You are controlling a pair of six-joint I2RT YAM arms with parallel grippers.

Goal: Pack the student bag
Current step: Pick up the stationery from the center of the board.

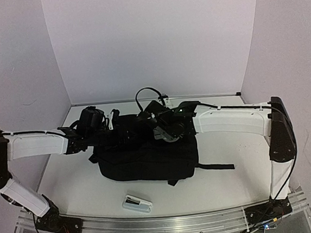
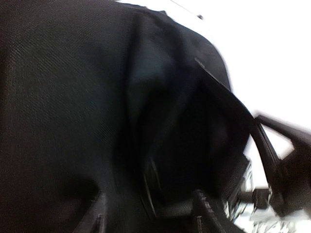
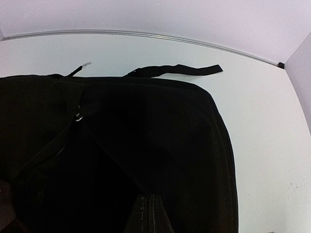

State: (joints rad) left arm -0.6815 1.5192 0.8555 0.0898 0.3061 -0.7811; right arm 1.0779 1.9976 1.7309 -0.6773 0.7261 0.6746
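**Reference.** The student bag, a large soft black fabric backpack with black straps, lies flat on the white table. All positions below are given from the bag.

**Left gripper**. It sits at the bag's far left corner. In the left wrist view its fingers stand apart, with dark fabric bulging between and above them. That view is blurred, but nothing appears to be clamped.

**Right gripper**. It sits over the bag's far edge, right of centre. Its fingers are pressed together. The black zipper track runs straight down to the fingertips, so they appear to be pinching the bag's fabric at the zipper line.

**Other items.** A flat black webbing strap trails from the bag's side. A small pale flat object with a dark centre lies just in front of the bag's near edge, apart from it.

**Step in hand (judgement).** This is the opening stage. One arm holds the fabric at the zipper while the other is free. The right wrist view shows an open mouth, but no view shows any contents.

**Next move (judgement).**
1. The right gripper must hold the fabric taut.
2. The left gripper must find a firm hold on the opposite lip or on the small metal zipper pull.
3. The two holds must spread the opening wide enough to accept the pale object.

Soft fabric will sag and slip, so each hold needs a deep bite.
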